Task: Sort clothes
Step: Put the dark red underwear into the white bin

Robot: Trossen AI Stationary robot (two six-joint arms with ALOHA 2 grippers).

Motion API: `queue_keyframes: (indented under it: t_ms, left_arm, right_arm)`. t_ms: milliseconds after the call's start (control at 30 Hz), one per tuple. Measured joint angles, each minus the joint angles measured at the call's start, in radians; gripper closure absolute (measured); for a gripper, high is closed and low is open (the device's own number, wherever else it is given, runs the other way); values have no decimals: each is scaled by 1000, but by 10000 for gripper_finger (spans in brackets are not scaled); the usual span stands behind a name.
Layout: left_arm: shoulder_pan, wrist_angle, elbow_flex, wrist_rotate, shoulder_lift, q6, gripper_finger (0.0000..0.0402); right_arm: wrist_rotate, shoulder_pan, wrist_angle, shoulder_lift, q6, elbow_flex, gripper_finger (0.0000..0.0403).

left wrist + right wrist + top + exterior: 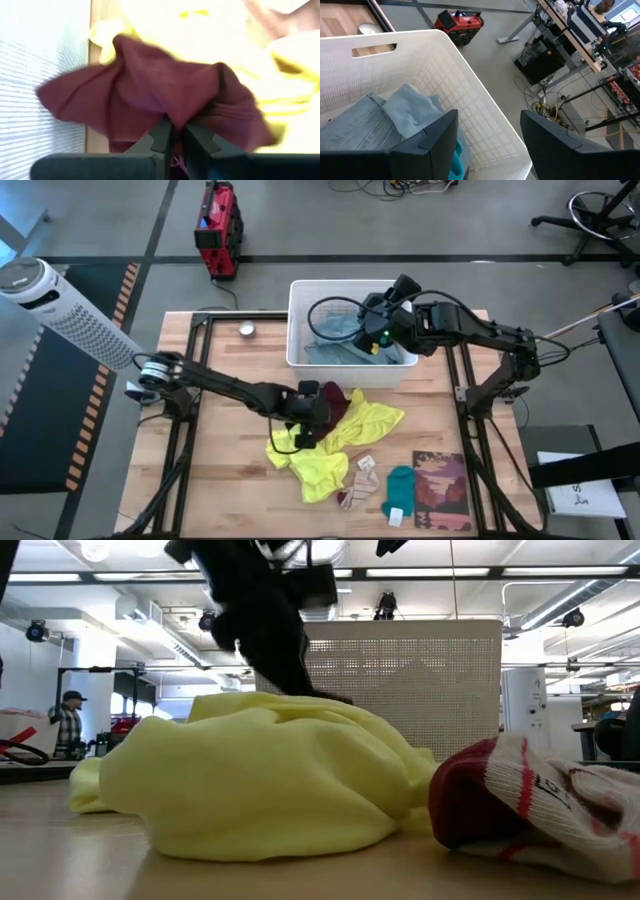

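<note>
A maroon garment lies at the table's middle, against a neon yellow garment that also fills the low view. My left gripper is shut on the maroon garment. My right gripper hovers open and empty over the white basket. The basket holds grey-blue clothes and a teal piece. Small light socks and a teal sock lie near the table's front edge. My left gripper pinches a bunched fold of the maroon garment between its two fingertips. The cloth gathers into creases at the fingers and fans out beyond them over the yellow garment. Whether it is lifted clear of the table, I cannot tell.
A reddish-brown printed mat lies at the front right. A small silver round thing sits left of the basket. A white sock with a red cuff lies close to the low camera. A white perforated cylinder stands off the table's left.
</note>
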Motion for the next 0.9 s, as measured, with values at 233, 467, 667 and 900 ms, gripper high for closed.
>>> queue_keyframes:
  t_ms: [233,467,667,900]
  left_arm:
    - [-14,0,-20,-48,-196,-10,396]
    - [-8,58,-26,-179,-413,8,400]
    - [23,147,-26,-225,-554,45,401]
    - [100,274,-27,-237,-624,156,401]
  right_arm:
    - [1,32,-4,0,10,0,207]
    - [1,85,-4,0,46,0,213]
    - [1,147,-17,-1,118,0,216]
    - [48,243,-38,-2,166,-27,255]
